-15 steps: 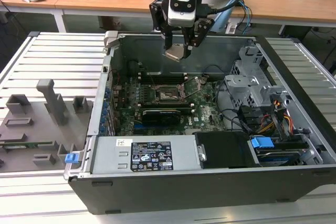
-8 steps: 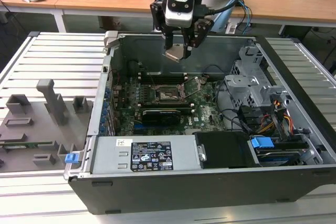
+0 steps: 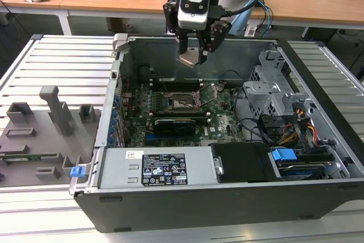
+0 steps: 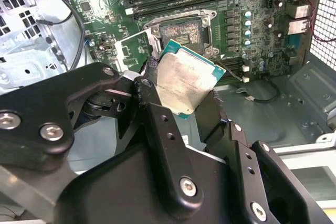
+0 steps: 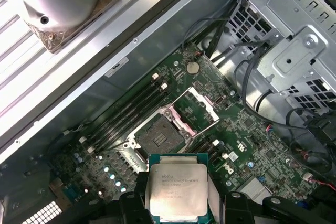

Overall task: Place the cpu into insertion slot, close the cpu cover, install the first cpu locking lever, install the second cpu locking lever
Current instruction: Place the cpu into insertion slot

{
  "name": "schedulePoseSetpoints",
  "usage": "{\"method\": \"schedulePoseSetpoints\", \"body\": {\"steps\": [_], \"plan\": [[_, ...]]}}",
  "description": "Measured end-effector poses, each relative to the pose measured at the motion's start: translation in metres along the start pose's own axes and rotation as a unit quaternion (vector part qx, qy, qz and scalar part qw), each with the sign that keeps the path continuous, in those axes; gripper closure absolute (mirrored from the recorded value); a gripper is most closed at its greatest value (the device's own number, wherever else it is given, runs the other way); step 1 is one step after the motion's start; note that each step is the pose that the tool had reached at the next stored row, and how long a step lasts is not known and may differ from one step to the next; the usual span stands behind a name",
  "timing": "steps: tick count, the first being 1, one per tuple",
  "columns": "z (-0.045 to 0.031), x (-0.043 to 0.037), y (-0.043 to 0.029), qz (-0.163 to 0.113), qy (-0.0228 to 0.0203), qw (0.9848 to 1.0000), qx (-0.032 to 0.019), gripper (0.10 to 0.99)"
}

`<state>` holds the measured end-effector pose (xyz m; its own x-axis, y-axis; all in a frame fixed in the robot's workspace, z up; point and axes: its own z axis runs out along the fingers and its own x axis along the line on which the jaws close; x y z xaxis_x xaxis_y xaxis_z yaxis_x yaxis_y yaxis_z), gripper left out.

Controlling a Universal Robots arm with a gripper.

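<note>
My gripper [image 3: 193, 55] hangs above the open computer case, over the motherboard, shut on the cpu [image 3: 192, 58]. The cpu is a flat square chip with a silver top and a green edge, pinched between the black fingers in both wrist views [image 4: 184, 85] [image 5: 177, 190]. Below it on the green motherboard lies the insertion slot [image 3: 183, 102] [image 4: 178, 32] [image 5: 157, 137], open and bare. The cpu cover [image 5: 194, 109] [image 4: 128, 51] is flipped back beside the slot. The cpu is well above the slot and apart from it.
A long black expansion card [image 3: 173, 123] lies in front of the slot. Memory slots [image 5: 131, 114] run along its far side. A metal drive cage [image 3: 273, 92] with cables stands to the exterior view's right, the power supply [image 3: 162, 169] at the front. A grey fixture tray [image 3: 40, 135] lies outside, left.
</note>
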<state>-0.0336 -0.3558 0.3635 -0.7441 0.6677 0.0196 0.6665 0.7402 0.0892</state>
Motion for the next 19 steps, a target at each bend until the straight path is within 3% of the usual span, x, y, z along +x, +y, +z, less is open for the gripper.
{"method": "schedulePoseSetpoints", "body": {"steps": [12, 16, 19], "plan": [[0.0026, 0.0005, -0.0003, 0.025, -0.0023, 0.9997, -0.0005, 0.557], [0.0066, 0.0005, -0.0006, 0.077, -0.0069, 0.9970, -0.0015, 0.557], [0.0084, 0.0006, -0.0008, 0.094, -0.0084, 0.9955, -0.0019, 0.557]]}}
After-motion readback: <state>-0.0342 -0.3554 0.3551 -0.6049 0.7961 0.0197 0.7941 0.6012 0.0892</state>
